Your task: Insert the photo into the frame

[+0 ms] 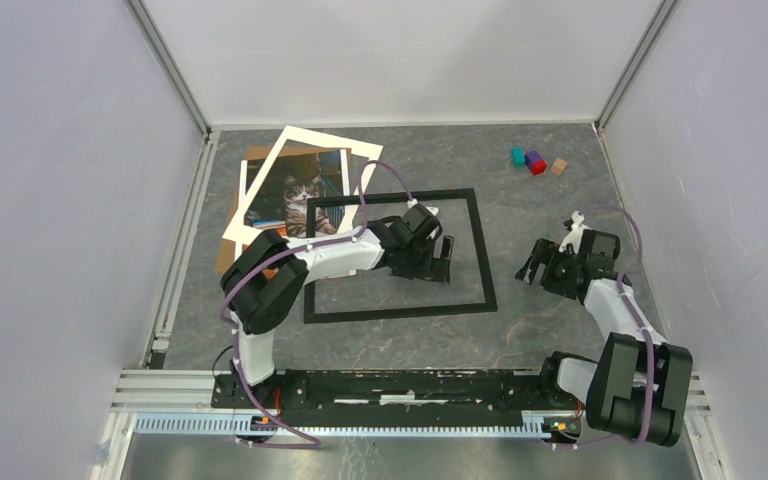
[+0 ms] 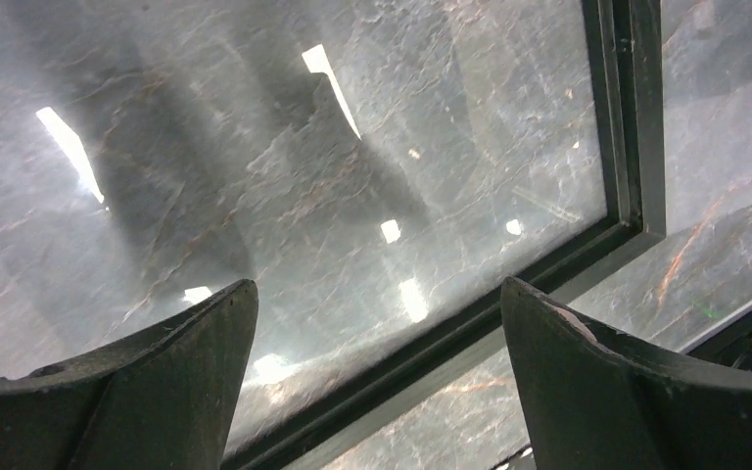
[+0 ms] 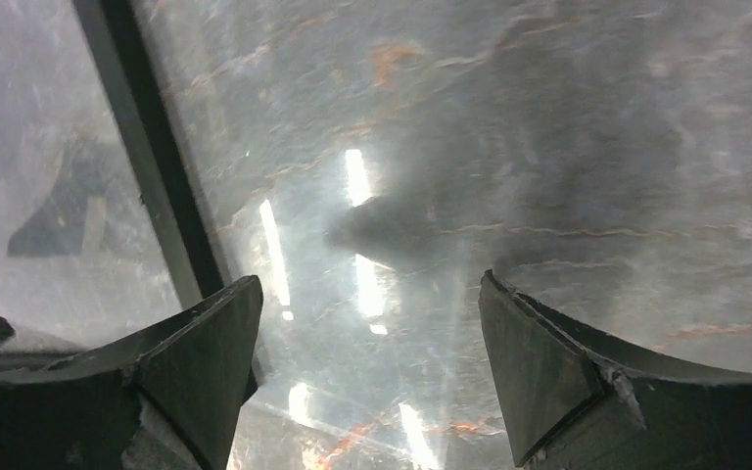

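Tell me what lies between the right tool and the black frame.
Nothing but bare grey tabletop lies between the right tool and the frame. The top view shows it, and the right wrist view agrees.

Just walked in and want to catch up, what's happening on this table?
The job is framing a cat photo; nothing is held yet. The left end effector hovers open over the inside of the black frame. The right end effector is open beside the frame. The photo lies at the far left, under a white mat.
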### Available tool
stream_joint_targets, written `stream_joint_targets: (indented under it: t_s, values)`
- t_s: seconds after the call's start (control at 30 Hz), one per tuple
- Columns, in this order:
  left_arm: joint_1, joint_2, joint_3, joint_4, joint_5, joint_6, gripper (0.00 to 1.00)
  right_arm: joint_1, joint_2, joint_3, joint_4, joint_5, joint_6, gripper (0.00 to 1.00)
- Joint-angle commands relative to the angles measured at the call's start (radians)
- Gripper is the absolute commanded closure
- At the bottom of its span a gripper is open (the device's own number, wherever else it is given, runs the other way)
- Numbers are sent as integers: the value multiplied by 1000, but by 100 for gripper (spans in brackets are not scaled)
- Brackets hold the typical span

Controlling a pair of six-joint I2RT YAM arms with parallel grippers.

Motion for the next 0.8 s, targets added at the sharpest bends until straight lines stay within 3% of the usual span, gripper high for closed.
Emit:
stream_joint_targets:
  t_s: [0.0,0.17,0.37,0.53,0.77]
  values:
    - [31,-124,-3,-55,27,86,0,111,-1,75,-58,80,-67,13]
    - [86,-261,-95,-59,58,97,0,321,46,129,-36,128,-29,21]
    - [111,-424,-166,-105,14,101,1,532,152,198,-56,396,24,31]
    - [111,-513,-184,-120,-4,86,1,647,243,242,-67,543,72,44]
    - [110,-573,-164,-153,-30,92,1,727,269,184,62,576,110,70]
